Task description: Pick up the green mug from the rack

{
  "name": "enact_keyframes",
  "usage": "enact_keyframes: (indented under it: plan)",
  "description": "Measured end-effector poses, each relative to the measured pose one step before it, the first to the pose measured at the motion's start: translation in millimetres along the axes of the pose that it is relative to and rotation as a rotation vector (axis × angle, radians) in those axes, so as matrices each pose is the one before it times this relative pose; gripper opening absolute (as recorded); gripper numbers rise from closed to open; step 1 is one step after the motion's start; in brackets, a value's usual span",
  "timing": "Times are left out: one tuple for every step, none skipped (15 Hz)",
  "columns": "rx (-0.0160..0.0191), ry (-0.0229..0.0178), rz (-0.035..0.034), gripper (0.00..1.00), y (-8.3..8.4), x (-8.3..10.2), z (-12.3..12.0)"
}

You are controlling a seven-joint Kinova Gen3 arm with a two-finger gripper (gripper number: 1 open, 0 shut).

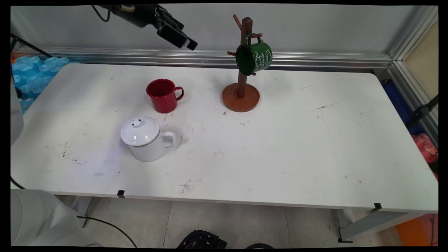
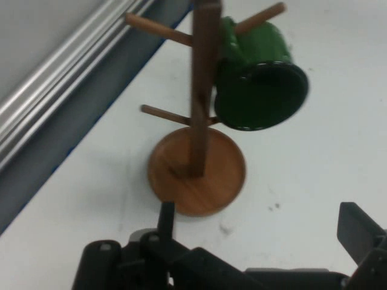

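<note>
Green mug (image 1: pixel 254 57) hangs by its handle from a peg on the wooden mug tree (image 1: pixel 241 91), mouth tilted down. My gripper (image 1: pixel 182 39) hovers high to its left, fingers spread and empty, beyond the red mug (image 1: pixel 163 95) and lidded white pot (image 1: pixel 146 138).

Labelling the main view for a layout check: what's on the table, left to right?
White lidded pot → red mug → wooden mug tree, with a green mug hanging on one of its pegs. The gripper hangs high above the table's far side, holding nothing, fingers open.
</note>
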Motion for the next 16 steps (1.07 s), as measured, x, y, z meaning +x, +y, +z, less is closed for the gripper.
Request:
enact_keyframes:
  plan:
    - [-0.01339,-0.00267,0.00722,1.00,3.35,-0.28,2.39]
    - [-0.01146,-0.00111,0.00290,1.00,3.03,-0.14,2.77]
    - [-0.01314,-0.00018,0.00169,1.00,3.49,-0.04,3.58]
    - [-0.00720,-0.00023,0.00066,1.00,2.01,-0.18,2.27]
    - [-0.01013,0.00272,-0.00236,1.00,3.06,0.01,3.79]
    - [-0.01147,0.00447,-0.00515,1.00,3.49,0.09,5.03]
    - [-0.01094,0.00722,-0.00806,1.00,3.52,0.45,5.96]
    - [-0.00967,0.00829,-0.00947,1.00,3.26,0.65,6.68]
    - [-0.00654,0.00687,-0.00911,1.00,2.43,0.15,5.64]
    - [-0.00555,0.00687,-0.00830,1.00,2.13,0.04,5.90]
    - [-0.00435,0.00820,-0.01030,1.00,1.84,-0.18,6.95]
    - [-0.00309,0.00788,-0.00984,1.00,1.55,-0.14,7.38]
    - [-0.00166,0.00772,-0.00992,1.00,1.02,-0.36,7.40]
    - [-0.00115,0.00655,-0.00785,1.00,0.61,-0.44,6.27]
    - [-0.00134,0.00741,-0.00846,1.00,0.55,-0.52,7.08]
    - [-0.00126,0.00761,-0.00780,1.00,0.30,-0.48,7.24]
